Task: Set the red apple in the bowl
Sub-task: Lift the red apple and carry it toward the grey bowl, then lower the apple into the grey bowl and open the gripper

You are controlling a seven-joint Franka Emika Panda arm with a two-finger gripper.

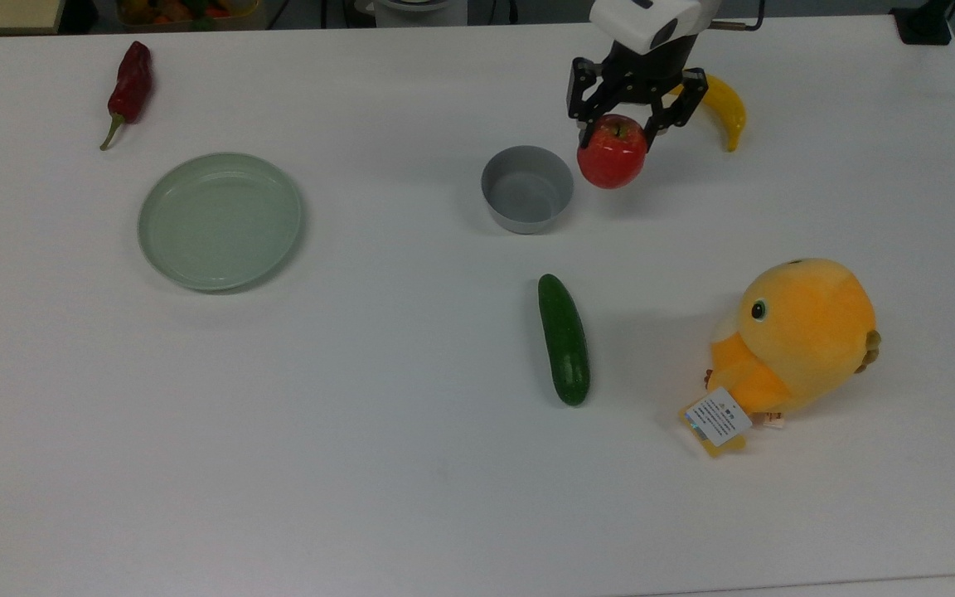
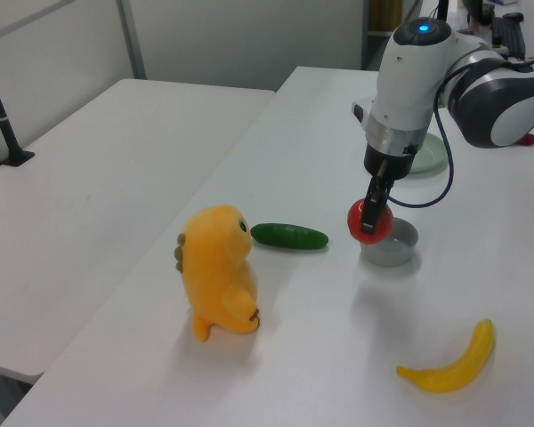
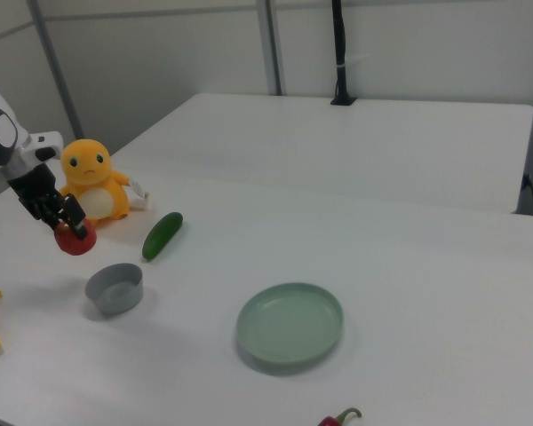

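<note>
On the white desk, nearest in the top view, the orange plush chick sits with a paper tag at its foot, and the dark green cucumber lies to the top view's left of it, well apart. Farther back is the pale green plate, with nothing in it, and at about the same depth the small grey bowl, also holding nothing. Just beside the bowl, on the top view's right, the red apple hangs clear of the desk, pinched between the black fingers of the gripper, which are closed on its upper part near the stem. Behind these the yellow banana lies at the far edge, and the dark red chili pepper rests at the top view's far left.

The left view shows the apple raised above the desk, higher than the bowl's near rim and partly in front of it, with the banana whole in the foreground. The right view shows the apple above and to the right view's left of the bowl, not over its opening, and the plate from the side.
</note>
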